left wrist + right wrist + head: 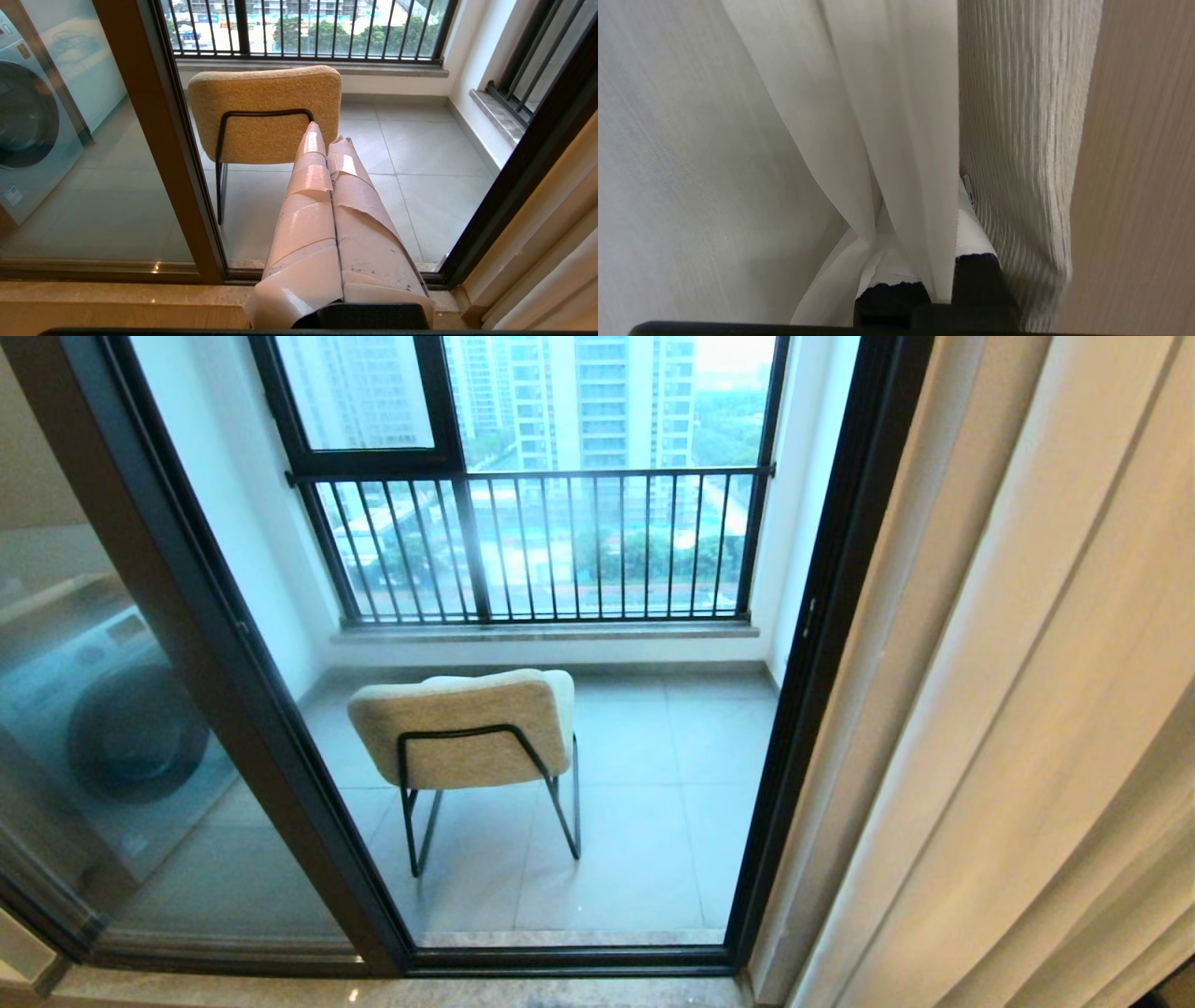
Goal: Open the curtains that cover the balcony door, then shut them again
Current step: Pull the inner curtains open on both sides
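The cream curtains [1008, 709] hang bunched at the right side, leaving the balcony door [822, 616], with its black frame, uncovered. In the right wrist view my right gripper [934, 200] is shut on a pale fold of the curtains [887, 116], which runs down between its white-taped fingers [971, 228]. A ribbed, heavier panel [1017, 140] hangs beside it. Neither arm shows in the head view. My left gripper [327, 133] is parked low before the door [528, 186], shut with nothing in it, its tape-wrapped fingers pressed together.
Beyond the glass a beige chair [467, 728] with black legs stands on the tiled balcony floor. A washing machine [112, 728] sits behind the left glass panel. A black-railed window [541, 541] closes the far side. A stone sill [117, 294] runs along the door's foot.
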`<state>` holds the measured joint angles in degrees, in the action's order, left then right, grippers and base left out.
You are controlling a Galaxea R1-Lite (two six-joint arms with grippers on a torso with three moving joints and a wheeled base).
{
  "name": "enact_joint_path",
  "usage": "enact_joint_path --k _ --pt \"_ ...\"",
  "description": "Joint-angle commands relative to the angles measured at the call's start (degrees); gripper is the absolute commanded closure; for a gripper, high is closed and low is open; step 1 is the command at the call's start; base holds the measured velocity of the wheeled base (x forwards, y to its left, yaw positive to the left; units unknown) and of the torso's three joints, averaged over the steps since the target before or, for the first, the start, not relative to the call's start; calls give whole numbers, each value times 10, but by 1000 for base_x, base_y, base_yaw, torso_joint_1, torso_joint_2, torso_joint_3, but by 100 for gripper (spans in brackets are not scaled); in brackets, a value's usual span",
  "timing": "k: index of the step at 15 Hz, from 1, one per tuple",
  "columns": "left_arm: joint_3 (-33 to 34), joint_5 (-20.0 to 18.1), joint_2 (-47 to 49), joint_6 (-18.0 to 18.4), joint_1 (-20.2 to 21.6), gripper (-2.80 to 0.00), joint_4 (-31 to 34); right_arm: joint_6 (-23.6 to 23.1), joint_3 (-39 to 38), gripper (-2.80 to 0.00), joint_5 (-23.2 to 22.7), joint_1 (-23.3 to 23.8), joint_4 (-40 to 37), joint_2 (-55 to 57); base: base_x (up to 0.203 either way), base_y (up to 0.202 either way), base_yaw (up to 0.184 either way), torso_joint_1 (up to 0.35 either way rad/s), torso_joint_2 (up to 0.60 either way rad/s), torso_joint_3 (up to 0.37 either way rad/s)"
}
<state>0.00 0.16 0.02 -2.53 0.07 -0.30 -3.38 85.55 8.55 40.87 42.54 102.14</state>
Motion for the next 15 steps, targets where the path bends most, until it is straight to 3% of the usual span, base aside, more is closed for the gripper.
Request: enact_joint_path --k 1,6,9,15 --pt "0 0 0 0 0 0 0 -1 1 0 1 3 3 12 0 0 0 0 0 0" --pt "0 0 0 0 0 0 0 -3 0 0 -3 -11 4 5 0 0 0 0 0 0" --pt "0 0 0 0 0 0 0 -11 -15 0 -100 -19 4 -25 0 0 0 0 0 0" --pt "0 0 0 0 0 0 0 -6 -109 0 -119 -129 4 -100 0 0 0 0 0 0"
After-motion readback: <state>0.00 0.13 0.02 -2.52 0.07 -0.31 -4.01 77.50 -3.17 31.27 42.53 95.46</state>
